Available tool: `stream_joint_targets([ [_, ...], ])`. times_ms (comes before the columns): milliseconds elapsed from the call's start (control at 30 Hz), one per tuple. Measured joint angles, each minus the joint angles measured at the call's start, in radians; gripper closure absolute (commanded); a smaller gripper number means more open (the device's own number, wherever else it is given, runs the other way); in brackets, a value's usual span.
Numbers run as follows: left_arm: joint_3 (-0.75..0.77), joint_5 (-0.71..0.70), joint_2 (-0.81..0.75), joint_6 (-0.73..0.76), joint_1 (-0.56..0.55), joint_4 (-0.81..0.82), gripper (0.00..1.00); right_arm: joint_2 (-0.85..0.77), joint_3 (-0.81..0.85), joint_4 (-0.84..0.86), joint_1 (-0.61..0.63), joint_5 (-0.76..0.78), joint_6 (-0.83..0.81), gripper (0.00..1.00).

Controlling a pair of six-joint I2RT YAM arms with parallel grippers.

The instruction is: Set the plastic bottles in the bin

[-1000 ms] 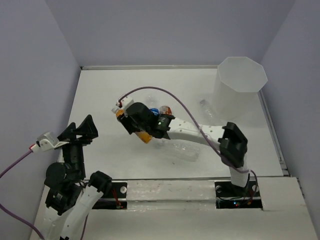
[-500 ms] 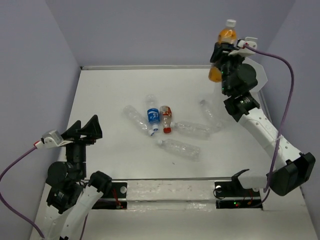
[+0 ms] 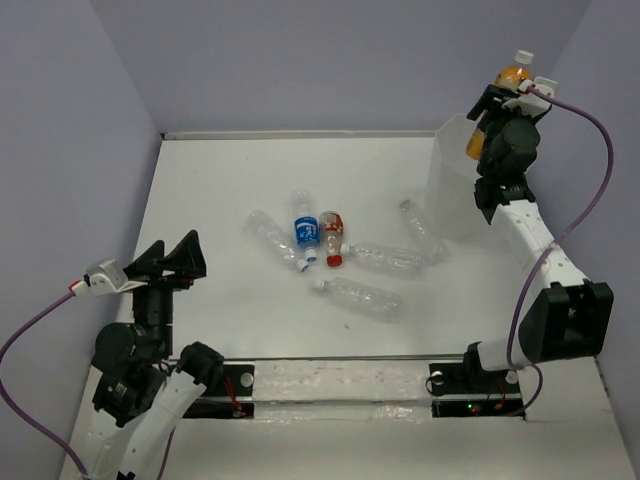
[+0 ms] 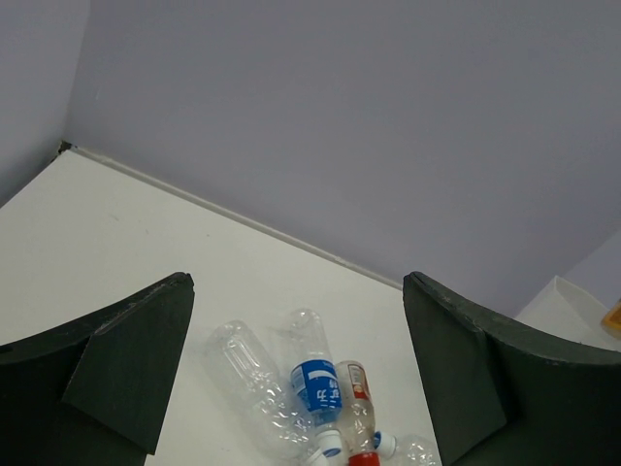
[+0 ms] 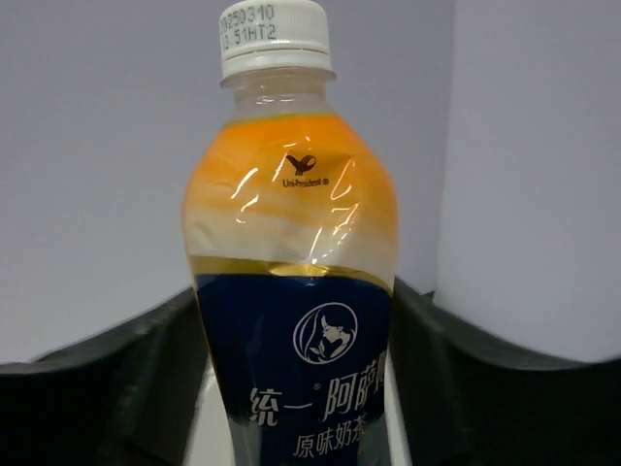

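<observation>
within the last second the orange-filled bottle [image 3: 510, 78] was lifted off the counter [image 3: 210, 180] and swung across by the right hand [image 3: 494, 108]; it was now held upright, seemingly over the bin [image 3: 450, 185] just below the hand. a release was judged to be the step due (the first of several). the hand was clamped on the dark blue label [image 5: 296, 369], white cap [image 5: 275, 34] above the fingers, shoulder slightly dented. the left hand [image 3: 172, 258] was spread wide, empty, with six other bottles [image 3: 358, 298] lying ahead of it.
</observation>
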Motion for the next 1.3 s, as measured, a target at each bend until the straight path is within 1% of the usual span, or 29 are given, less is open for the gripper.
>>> stream_joint_targets([
  [67,0.0,0.0,0.0,0.0,0.0,0.0,0.01,0.0,-0.016,0.001,-0.008,-0.007,-0.003,0.01],
  [233,-0.002,0.002,0.0,0.0,-0.001,0.0,0.01,-0.016,-0.045,-0.015,-0.008,-0.042,-0.006,0.02],
  [300,-0.002,0.003,0.0,0.0,-0.003,0.0,0.01,-0.039,-0.045,-0.034,-0.008,-0.07,-0.002,0.09],
  [333,-0.002,0.003,0.0,0.0,-0.003,0.0,0.01,-0.062,-0.045,-0.053,-0.008,-0.112,0.018,0.15],
  [367,-0.002,0.003,0.0,0.0,-0.003,0.0,0.01,-0.084,-0.045,-0.074,-0.008,-0.151,0.037,0.24],
  [433,-0.002,0.003,0.0,0.0,-0.003,0.0,0.01,-0.143,-0.045,-0.131,-0.008,-0.306,0.105,0.3],
  [467,-0.002,0.002,0.0,0.0,-0.003,0.0,0.01,-0.164,-0.045,-0.148,-0.003,-0.358,0.124,0.38],
  [500,-0.002,0.003,0.0,0.0,-0.003,0.0,0.01,-0.197,-0.046,-0.176,0.018,-0.441,0.164,0.42],
  [533,-0.002,0.002,0.0,0.0,-0.003,0.0,0.01,-0.213,-0.053,-0.182,0.035,-0.471,0.175,0.46],
  [567,-0.002,0.003,0.0,0.0,-0.003,0.0,0.01,-0.238,-0.07,-0.196,0.073,-0.526,0.2,0.48],
  [600,-0.002,0.003,0.001,0.0,-0.003,0.0,0.01,-0.259,-0.098,-0.216,0.135,-0.571,0.216,0.56],
  [633,-0.002,0.003,0.002,0.0,-0.003,0.001,0.01,-0.269,-0.127,-0.247,0.214,-0.605,0.228,0.6],
  [667,-0.002,0.003,0.006,0.0,-0.003,0.002,0.01,-0.269,-0.142,-0.259,0.258,-0.614,0.222,0.6],
  [700,-0.002,0.004,0.011,0.0,-0.003,0.003,0.01,-0.257,-0.165,-0.293,0.333,-0.632,0.224,0.6],
  [733,-0.002,0.006,0.019,0.0,-0.003,0.006,0.01,-0.24,-0.184,-0.33,0.417,-0.635,0.22,0.6],
  [767,-0.002,0.008,0.027,0.0,-0.003,0.008,0.01,-0.219,-0.201,-0.365,0.475,-0.635,0.214,0.57],
  [833,-0.002,0.013,0.047,0.0,-0.004,0.007,0.01,-0.174,-0.241,-0.472,0.586,-0.634,0.204,0.45],
  [867,-0.002,0.015,0.055,0.0,-0.005,0.007,0.01,-0.156,-0.261,-0.526,0.627,-0.634,0.201,0.32],
  [1000,-0.002,0.021,0.079,0.0,-0.005,0.007,0.01,-0.137,-0.294,-0.724,0.708,-0.617,0.204,0.14],
  [1067,-0.002,0.025,0.089,0.0,-0.005,0.008,0.01,-0.135,-0.294,-0.782,0.733,-0.592,0.208,0.1],
  [1200,-0.002,0.039,0.119,0.0,0.0,0.008,0.01,-0.102,-0.294,-0.867,0.786,-0.547,0.208,0.08],
  [1300,-0.002,0.051,0.137,0.0,0.0,0.008,0.01,-0.033,-0.292,-0.904,0.8,-0.517,0.206,0.08],
])
